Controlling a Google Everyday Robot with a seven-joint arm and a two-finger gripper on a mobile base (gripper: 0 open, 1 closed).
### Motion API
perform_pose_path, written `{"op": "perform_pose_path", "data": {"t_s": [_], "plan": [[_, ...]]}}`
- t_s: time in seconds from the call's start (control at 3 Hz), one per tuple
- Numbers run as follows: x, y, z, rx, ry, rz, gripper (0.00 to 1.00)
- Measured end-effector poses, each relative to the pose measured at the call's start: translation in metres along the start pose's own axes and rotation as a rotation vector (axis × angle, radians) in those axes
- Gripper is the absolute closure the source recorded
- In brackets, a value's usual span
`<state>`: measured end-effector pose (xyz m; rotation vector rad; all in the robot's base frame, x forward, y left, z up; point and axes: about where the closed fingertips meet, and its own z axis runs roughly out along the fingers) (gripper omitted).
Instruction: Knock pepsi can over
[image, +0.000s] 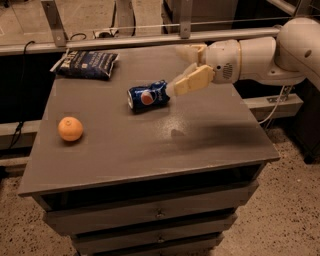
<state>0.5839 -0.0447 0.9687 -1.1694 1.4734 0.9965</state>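
We're looking at a chunky white arm (260, 52), smooth rounded shells, a little dotted grille at the wrist. Its gripper (179, 70) has two cream fingers (196, 80) spread apart, near the tabletop's (150, 145) far edge.

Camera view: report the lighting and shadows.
Camera view: dim, warm light from above; the cream two-finger gripper, fingers open beside the dark blue metal pepsi can lying on its side, and its arm cast a soft dark shadow on the grey tabletop.

The grey worktop (210, 135) carries a pepsi can (148, 96) lying on its side, an orange (70, 128) at left and a snack bag (87, 64) at back-left; the end effector (177, 69), fingers spread, hovers just beside the can.
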Motion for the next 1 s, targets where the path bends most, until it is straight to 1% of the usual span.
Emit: {"op": "perform_pose_path", "data": {"t_s": [0.33, 0.67, 1.0], "plan": [[0.009, -0.015, -0.023, 0.059, 0.012, -0.001, 0.00], [0.023, -0.050, -0.079, 0.154, 0.067, -0.039, 0.00], [0.029, -0.067, -0.114, 0.204, 0.106, -0.060, 0.00]]}}
